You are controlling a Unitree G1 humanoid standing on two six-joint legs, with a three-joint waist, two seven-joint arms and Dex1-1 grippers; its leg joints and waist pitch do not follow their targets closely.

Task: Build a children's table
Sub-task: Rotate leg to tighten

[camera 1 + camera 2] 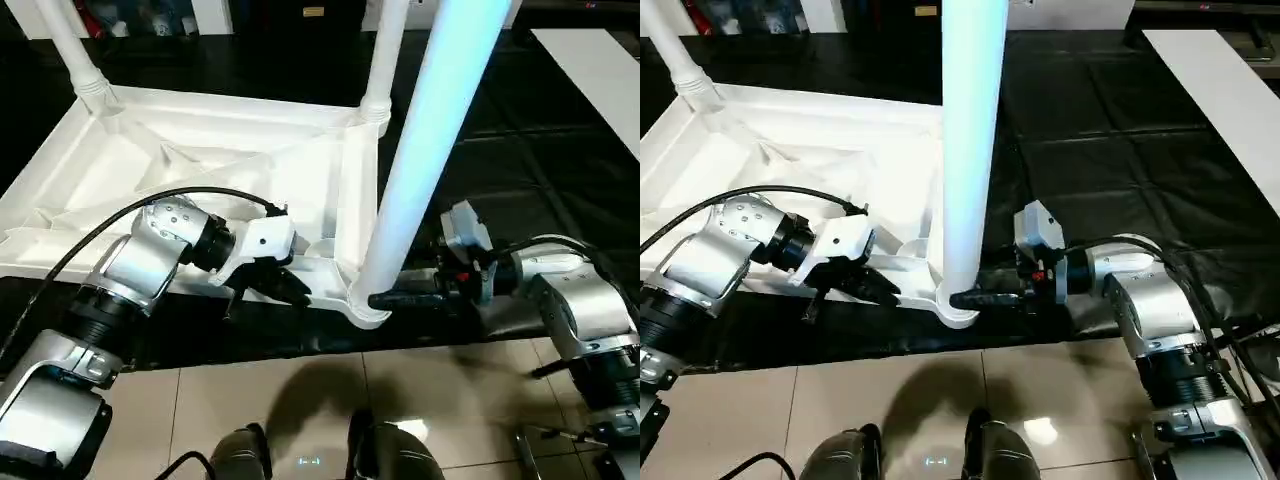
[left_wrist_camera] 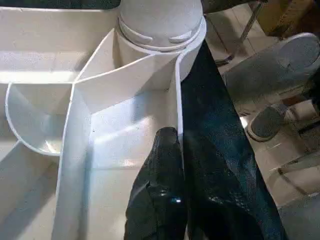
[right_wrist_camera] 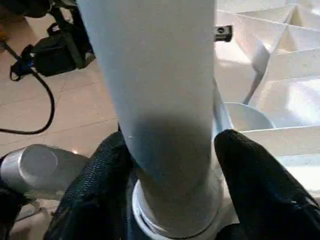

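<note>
Black-covered worktable point(image 1: 520, 140), upturned white table top point(image 1: 200, 170) lying on it, tiled floor point(image 1: 300, 400) below

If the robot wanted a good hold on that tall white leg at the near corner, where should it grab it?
Low down, just above the corner socket, coming in level from the right, as the right gripper does. The near leg stands upright and round, so fingers can straddle it, and a low hold should steady it best.

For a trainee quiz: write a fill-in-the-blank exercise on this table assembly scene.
1. The right gripper has its fingers on either side of a white ____.
2. The left gripper pinches the table top's ____.
3. The table top lies with its ribbed underside facing ____.
4. The nearest leg stands in a ____ socket.

Missing: leg; rim; up; corner
</note>
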